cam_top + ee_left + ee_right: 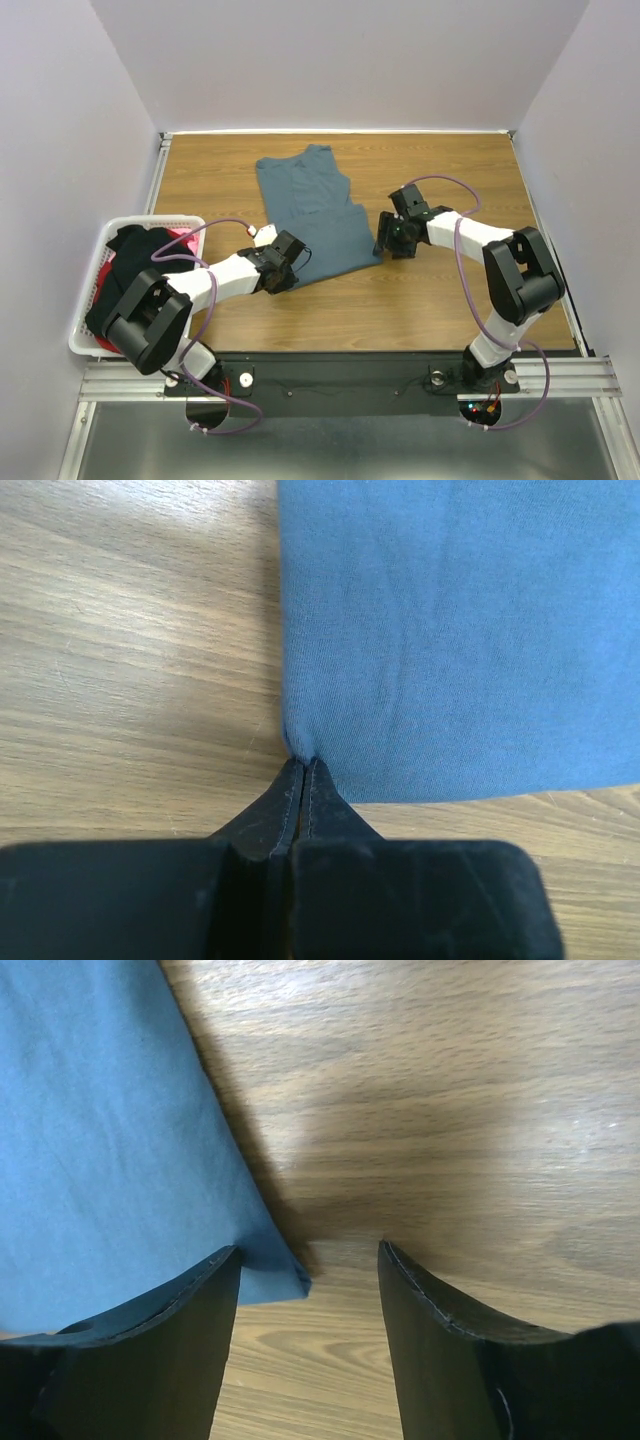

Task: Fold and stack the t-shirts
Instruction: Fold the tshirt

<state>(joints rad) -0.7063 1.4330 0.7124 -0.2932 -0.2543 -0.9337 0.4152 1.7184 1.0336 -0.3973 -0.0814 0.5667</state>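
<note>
— Left hand (303, 765)?
— Pressed together, pinching the blue-grey t-shirt (315, 215) at its seven-o'clock corner.
— Right hand (310, 1250)?
— Spread, straddling the five-o'clock corner.
— The shirt?
— Mid-counter (450, 300). A black t-shirt (135, 265) fills the basket (150, 220) at eight o'clock.

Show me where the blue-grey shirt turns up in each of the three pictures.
Top external: the blue-grey shirt lies spread at the picture's centre.
Left wrist: the shirt fills the upper right; the left gripper pinches its corner.
Right wrist: the shirt fills the left side, its corner inside the open right gripper.
Shared landmark: the wooden table under it in all views.
</note>
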